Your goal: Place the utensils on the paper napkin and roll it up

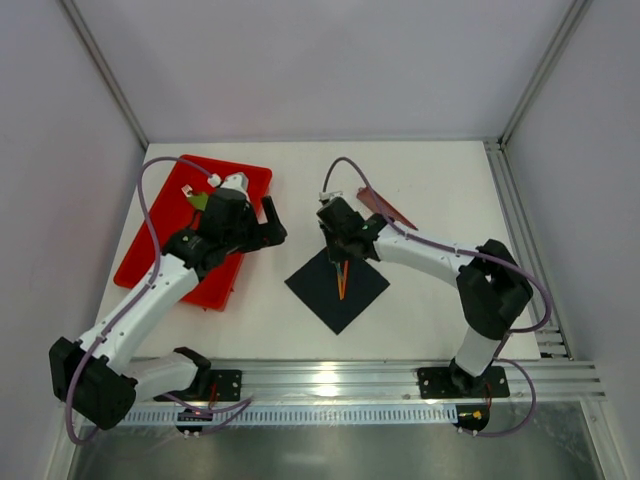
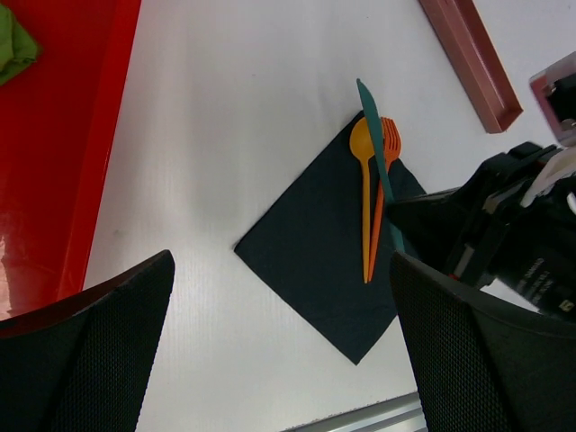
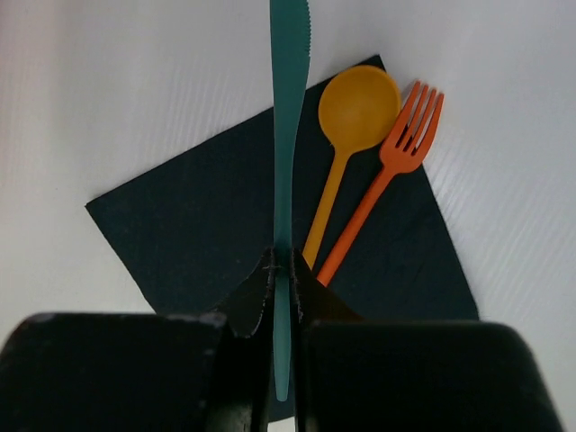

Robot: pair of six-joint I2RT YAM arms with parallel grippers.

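Right gripper [image 3: 281, 270] clamped on teal knife [image 3: 288, 108] handle, above napkin [image 3: 180, 234]. Lower it flat at 9 o'clock of spoon [image 3: 360, 103] and fork [image 3: 405, 135] already lying there, parallel, then release. Left gripper [image 2: 281, 261] spread wide, empty.

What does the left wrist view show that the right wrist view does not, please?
Only the left wrist: the red tray, a green piece on it, and the brown tray. Only the right wrist: the right gripper clamped on the teal knife's handle, seen close. Both: the black napkin with the yellow spoon and orange fork lying on it, and the knife.
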